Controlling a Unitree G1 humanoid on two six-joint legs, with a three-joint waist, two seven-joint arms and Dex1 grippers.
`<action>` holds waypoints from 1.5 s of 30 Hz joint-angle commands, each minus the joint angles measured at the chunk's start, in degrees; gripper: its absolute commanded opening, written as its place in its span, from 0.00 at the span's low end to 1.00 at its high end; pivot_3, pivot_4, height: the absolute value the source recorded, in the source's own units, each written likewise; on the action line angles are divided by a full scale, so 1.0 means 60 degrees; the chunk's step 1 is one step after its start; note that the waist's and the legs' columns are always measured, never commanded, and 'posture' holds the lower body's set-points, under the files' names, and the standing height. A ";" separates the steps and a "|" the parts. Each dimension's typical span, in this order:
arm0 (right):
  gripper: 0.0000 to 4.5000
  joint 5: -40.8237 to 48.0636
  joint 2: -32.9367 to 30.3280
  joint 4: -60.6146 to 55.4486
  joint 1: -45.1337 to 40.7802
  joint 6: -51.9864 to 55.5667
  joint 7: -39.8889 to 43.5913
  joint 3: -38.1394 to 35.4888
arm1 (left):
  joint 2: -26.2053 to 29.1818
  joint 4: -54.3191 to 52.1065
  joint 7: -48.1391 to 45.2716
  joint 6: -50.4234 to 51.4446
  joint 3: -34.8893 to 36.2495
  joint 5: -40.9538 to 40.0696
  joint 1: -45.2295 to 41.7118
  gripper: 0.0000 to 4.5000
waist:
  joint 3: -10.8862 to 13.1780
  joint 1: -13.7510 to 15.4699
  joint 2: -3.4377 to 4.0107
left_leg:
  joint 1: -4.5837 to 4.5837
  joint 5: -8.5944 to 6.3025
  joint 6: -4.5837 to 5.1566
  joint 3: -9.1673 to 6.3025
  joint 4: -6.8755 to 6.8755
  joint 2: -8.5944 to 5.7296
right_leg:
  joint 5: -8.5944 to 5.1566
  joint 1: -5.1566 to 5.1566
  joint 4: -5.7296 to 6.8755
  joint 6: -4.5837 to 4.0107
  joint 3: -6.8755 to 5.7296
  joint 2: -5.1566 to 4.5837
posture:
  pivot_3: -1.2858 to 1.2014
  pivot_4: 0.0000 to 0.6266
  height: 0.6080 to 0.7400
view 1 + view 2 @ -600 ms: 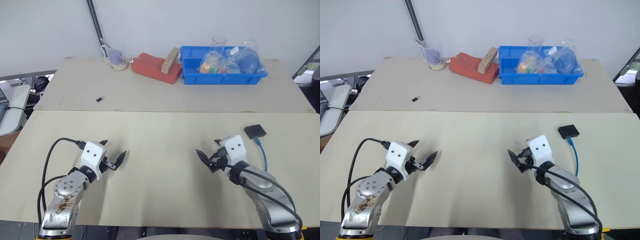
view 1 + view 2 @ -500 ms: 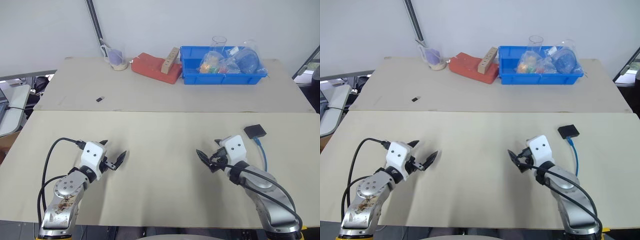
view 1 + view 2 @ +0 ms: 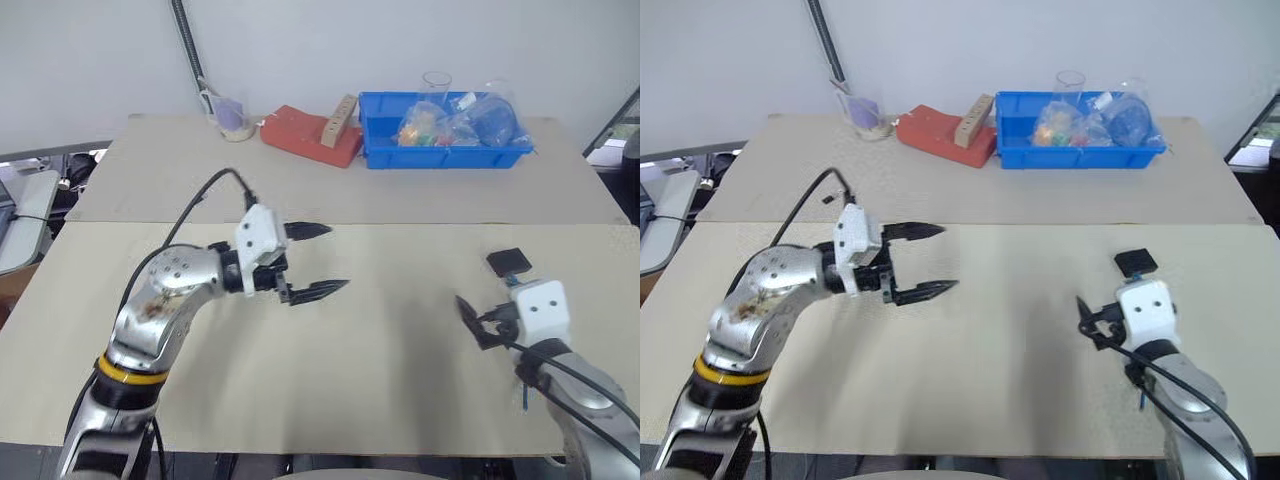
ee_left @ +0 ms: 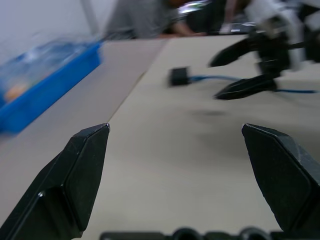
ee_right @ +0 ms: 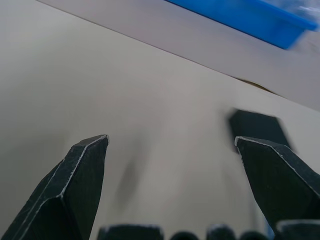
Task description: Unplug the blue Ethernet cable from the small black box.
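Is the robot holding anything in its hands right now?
No. The left tool and the right tool are both open and empty, above the table.

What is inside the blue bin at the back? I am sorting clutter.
The blue bin holds crumpled clear plastic bags, one with colourful bits, and a clear cup at its rear. Anything beneath the bags is covered.
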 commanded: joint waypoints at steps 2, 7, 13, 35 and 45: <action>1.00 0.0072 -0.0498 0.0835 -0.0719 0.0059 0.0082 -0.0855 | -0.0269 0.0859 -0.0775 -0.0308 -0.0183 -0.0197 -0.1025 1.00 | 0.0002 -0.0029 0.0004 | 0.0001 0.0001 0.0001 -0.0002 0.0001 0.0001 | 0.0000 0.0001 0.0000 0.0000 0.0003 0.0012 | 0.52 0.24 1.00; 1.00 0.0835 -0.1336 0.3526 -0.2410 0.0052 0.1363 -0.0817 | -0.0536 0.1434 -0.0920 -0.0339 -0.0019 -0.0167 -0.1550 1.00 | 0.0008 -0.0003 0.0010 | -0.0018 0.0001 0.0004 0.0013 0.0025 -0.0001 | 0.0000 0.0005 -0.0005 0.0000 0.0033 0.0036 | 0.52 0.24 1.00; 1.00 0.1070 -0.2034 0.5479 -0.3125 0.0175 0.2063 -0.0881 | -0.0119 0.0820 -0.0857 -0.0036 0.0278 -0.0259 -0.0943 1.00 | 0.0012 0.0114 0.0037 | -0.0033 0.0002 0.0005 0.0011 0.0025 0.0014 | 0.0000 0.0010 -0.0007 -0.0001 0.0131 0.0097 | 0.52 0.24 1.00; 0.20 0.1047 -0.2380 0.7892 -0.3741 -0.1422 0.3095 -0.0275 | 0.0219 0.0170 -0.0485 0.0184 0.0552 -0.0626 -0.0583 1.00 | 0.0013 0.0098 0.0036 | 0.0000 0.0003 0.0005 0.0013 0.0038 0.0011 | -0.0009 0.0069 -0.0023 0.0016 0.0201 0.0114 | 0.52 0.24 1.00; 0.01 -0.0051 -0.3258 0.5268 -0.5733 -0.3864 0.4715 0.1984 | 0.0358 -0.0004 0.0596 0.1800 0.1993 -0.1966 -0.0192 1.00 | 0.0089 -0.0236 0.0086 | 0.0017 0.0003 0.0005 -0.0035 0.0039 0.0016 | -0.0016 0.0084 -0.0019 0.0028 0.0238 0.0130 | 0.52 0.24 1.00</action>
